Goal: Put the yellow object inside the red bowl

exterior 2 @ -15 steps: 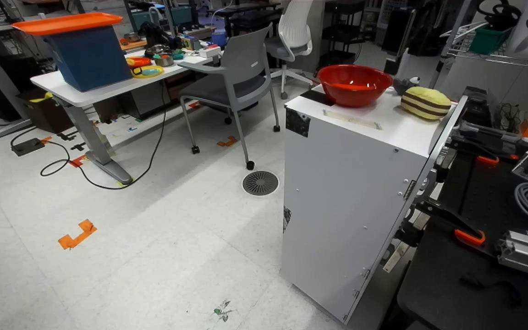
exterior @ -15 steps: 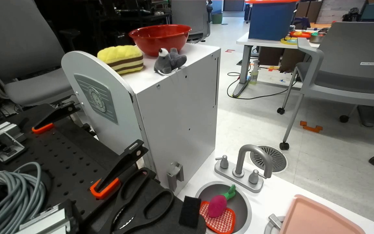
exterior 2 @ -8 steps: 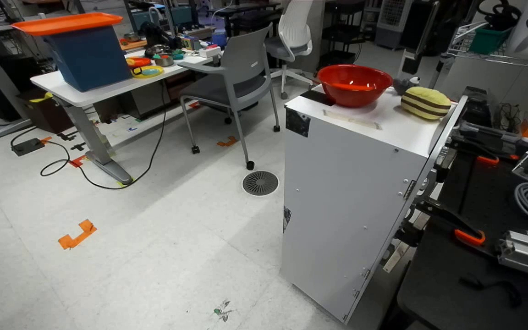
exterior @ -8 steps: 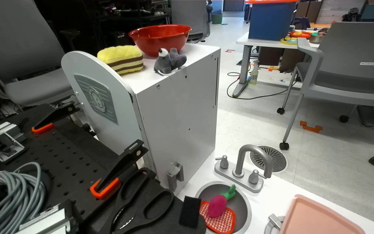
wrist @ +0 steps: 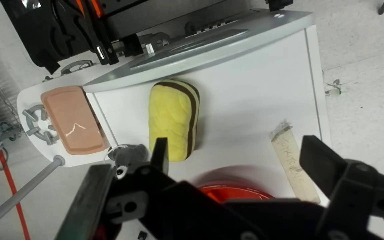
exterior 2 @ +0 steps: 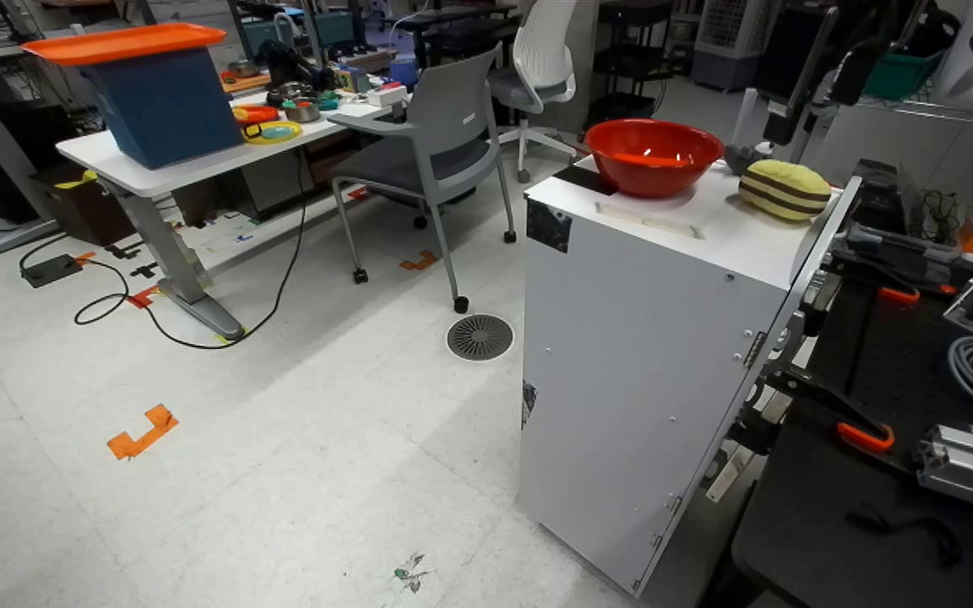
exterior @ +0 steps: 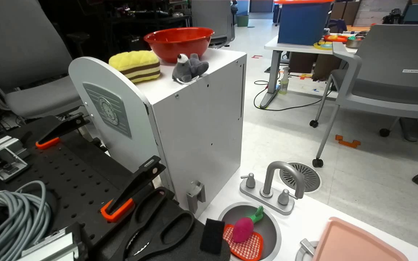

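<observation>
The yellow object [exterior: 133,63], a soft lump with brown stripes, lies on top of the white cabinet [exterior: 201,119]. The glossy red bowl [exterior: 178,43] stands upright beside it. Both also show in an exterior view, the yellow object [exterior 2: 782,190] to the right of the bowl [exterior 2: 654,160]. My gripper [wrist: 235,146] is open with nothing between its fingers. In the wrist view the yellow object [wrist: 172,116] lies beyond the left finger, and most of the bowl [wrist: 235,193] is hidden behind the gripper body. In an exterior view the gripper [exterior 2: 816,110] hangs above and behind the yellow object.
A grey plush toy [exterior: 189,68] sits beside the bowl and the yellow object. The cabinet's raised rounded front panel [exterior: 103,98] borders the yellow object. A tape label [wrist: 293,166] is on the cabinet top. A faucet [exterior: 285,177] and a salmon-pink tray [exterior: 357,243] stand lower down.
In an exterior view the dark gripper has moved right, from behind the grey toy to behind the yellow object, and more of it shows. The yellow object and bowl have not moved.
</observation>
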Motion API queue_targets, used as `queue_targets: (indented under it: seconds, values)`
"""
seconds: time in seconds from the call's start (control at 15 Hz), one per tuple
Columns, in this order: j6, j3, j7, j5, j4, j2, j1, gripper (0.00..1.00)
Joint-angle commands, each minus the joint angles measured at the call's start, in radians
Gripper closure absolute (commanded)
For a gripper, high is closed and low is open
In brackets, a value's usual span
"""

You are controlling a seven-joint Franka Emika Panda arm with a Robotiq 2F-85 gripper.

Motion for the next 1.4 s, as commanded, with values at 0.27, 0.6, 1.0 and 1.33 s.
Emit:
queue_targets:
  seconds: [0.27,0.6,1.0,1.33]
  values:
    - [0.01,-0.012,0.027,0.073,-0.051,-0.045,-0.024,0.0]
    - [-0.013,-0.021,0.006,0.053,-0.055,-0.034,-0.044,0.0]
    - [-0.007,-0.041,-0.003,0.028,-0.075,-0.042,-0.083,0.0]
    - [-0.041,-0.051,-0.02,-0.029,-0.054,-0.029,-0.118,0.0]
